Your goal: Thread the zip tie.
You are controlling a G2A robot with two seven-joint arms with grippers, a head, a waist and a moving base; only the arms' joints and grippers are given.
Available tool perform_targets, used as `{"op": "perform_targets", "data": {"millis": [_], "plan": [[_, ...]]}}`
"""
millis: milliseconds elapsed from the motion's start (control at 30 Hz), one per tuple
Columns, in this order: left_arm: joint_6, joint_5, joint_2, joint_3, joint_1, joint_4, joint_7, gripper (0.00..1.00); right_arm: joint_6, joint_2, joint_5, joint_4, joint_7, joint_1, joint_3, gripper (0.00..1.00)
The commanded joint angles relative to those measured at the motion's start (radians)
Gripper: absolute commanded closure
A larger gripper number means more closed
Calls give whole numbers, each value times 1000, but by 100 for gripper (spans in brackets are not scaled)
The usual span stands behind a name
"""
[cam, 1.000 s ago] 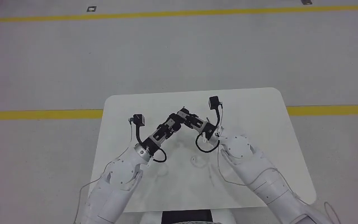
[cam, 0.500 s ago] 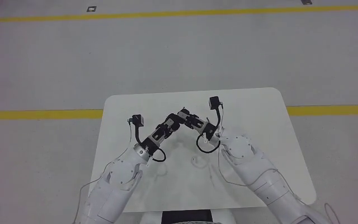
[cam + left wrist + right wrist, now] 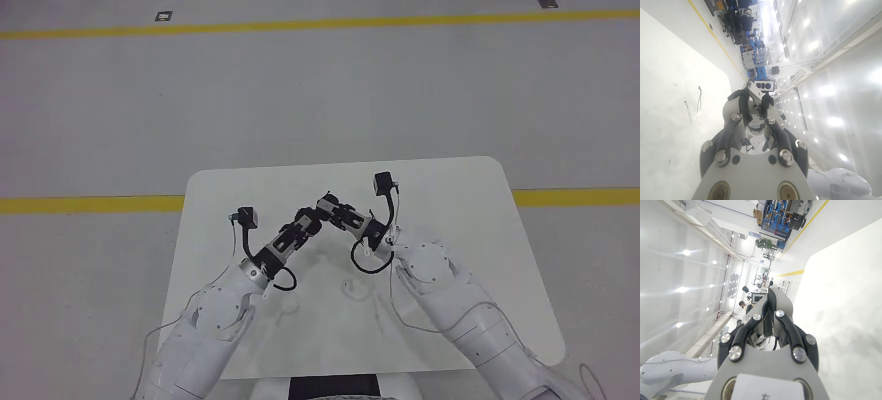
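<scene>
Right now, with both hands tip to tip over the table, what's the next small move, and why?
Probably draw the right hand back slightly and check its grasp. It is shut, its tip right by the left hand above the table. I can make out no tie between them, and loose ties lie on the table.

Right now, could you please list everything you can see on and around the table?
table: one, white, under both arms.
zip ties: two, dark, lying loose on the table, away from both grippers.
floor lines: two, yellow, on the grey floor, one beyond the table and one level with it.
left gripper: one, black fingers, open, above the table's middle.
right gripper: one, black fingers, shut, tip close to the left gripper's.
</scene>
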Motion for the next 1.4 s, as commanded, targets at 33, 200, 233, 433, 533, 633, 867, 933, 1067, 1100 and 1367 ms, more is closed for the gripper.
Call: {"op": "perform_targets", "data": {"millis": [33, 200, 233, 433, 533, 633, 867, 933, 1067, 1100, 1367], "plan": [[1, -2, 1, 3, -2, 2, 1, 89, 0, -2, -1, -1, 2, -2, 4, 100], [5, -3, 3, 5, -6, 5, 3, 99, 0, -4, -4, -2, 3, -5, 8, 100], [5, -3, 3, 5, -6, 5, 3, 100, 0, -5, -5, -3, 4, -6, 9, 100], [-4, -16, 5, 8, -7, 2, 1, 100, 0, -8, -9, -7, 3, -10, 16, 100], [-4, -23, 6, 7, -3, -10, -1, 100, 0, -9, -6, -6, 8, -12, 19, 53], [-4, -28, 8, 0, 1, -18, -7, 100, 0, -10, 3, -2, 1, -16, 32, 0], [-4, -60, 15, -33, 22, -49, -65, 100, 0, -4, 56, -11, 27, -41, 95, 0], [-4, -74, 19, -50, 30, -56, -106, 100, 0, 0, 92, -3, 86, -43, 119, 0], [-4, -82, 29, -99, 42, -65, -211, 100, 0, 10, 166, 34, 246, -29, 168, 0], [-4, -81, 32, -113, 46, -66, -229, 100, 0, 12, 181, 47, 289, -24, 175, 0], [-4, -120, 48, -205, 74, -83, -404, 100, 0, 17, 286, 147, 596, 51, 185, 0]]}}
